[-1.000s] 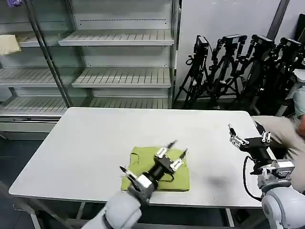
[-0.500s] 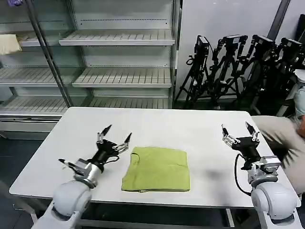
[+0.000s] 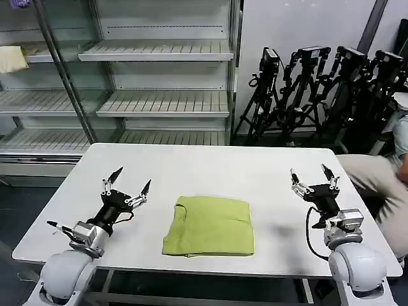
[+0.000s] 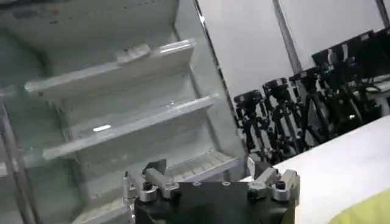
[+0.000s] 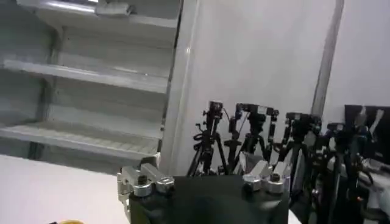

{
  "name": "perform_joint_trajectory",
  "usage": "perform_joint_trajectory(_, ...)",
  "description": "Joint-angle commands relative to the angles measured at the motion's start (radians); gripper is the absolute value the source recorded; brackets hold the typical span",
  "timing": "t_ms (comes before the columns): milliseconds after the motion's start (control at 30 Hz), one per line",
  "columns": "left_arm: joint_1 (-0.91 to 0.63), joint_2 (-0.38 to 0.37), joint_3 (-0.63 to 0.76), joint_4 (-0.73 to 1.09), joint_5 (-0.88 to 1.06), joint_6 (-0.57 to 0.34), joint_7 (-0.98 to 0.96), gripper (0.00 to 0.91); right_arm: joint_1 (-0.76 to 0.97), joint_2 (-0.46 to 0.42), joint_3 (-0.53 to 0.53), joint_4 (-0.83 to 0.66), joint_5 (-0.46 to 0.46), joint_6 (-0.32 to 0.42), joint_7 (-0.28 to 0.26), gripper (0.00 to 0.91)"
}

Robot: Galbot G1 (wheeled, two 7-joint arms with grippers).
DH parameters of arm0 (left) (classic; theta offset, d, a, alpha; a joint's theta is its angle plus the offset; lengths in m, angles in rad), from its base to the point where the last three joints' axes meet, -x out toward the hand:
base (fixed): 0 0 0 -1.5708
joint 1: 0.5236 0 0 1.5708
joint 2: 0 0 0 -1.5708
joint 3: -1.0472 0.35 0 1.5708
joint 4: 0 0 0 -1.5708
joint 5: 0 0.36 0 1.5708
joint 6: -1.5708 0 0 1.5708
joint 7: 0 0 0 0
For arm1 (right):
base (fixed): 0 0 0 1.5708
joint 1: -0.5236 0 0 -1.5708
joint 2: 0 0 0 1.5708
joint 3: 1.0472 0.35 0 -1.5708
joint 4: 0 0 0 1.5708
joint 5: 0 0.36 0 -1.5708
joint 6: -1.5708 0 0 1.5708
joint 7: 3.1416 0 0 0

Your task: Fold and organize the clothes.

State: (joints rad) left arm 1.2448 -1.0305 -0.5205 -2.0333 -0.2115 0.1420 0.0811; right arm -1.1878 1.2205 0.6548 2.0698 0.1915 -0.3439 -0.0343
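Folded T-shirt (image 3: pixel 210 225) lies flat on the table (image 3: pixel 210 169), just right of the left gripper (image 3: pixel 127 183), which has pulled back off it, jaws spread, empty. Right gripper (image 3: pixel 313 180), also spread, waits well apart opposite. Fold prob. done.

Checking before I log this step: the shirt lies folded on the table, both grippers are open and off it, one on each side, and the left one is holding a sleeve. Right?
Not quite. The left gripper holds nothing: in the head view its jaws are open, above the table and apart from the shirt. The rest stands: the shirt lies folded, and the right gripper is open on the other side.
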Motion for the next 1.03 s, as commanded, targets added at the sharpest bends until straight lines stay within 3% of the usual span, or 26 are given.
perform_joint_trajectory(33, 0.042, -0.050, -0.048, 0.014, 0.080, -0.062, 0.022, 0.907, 0.063, -0.005, -0.048, -0.028, -0.089, 0.006, 0.009, 0.907)
perform_joint_trajectory(233, 0.056, -0.044, -0.061, -0.010, 0.093, -0.080, 0.012, 0.907, 0.108, -0.002, -0.086, -0.048, -0.190, 0.032, -0.007, 0.907)
perform_joint_trajectory(1033, 0.000, -0.024, 0.034, 0.008, 0.091, -0.074, -0.047, 0.907, -0.006, 0.009, 0.015, 0.058, -0.146, 0.033, 0.003, 0.907)
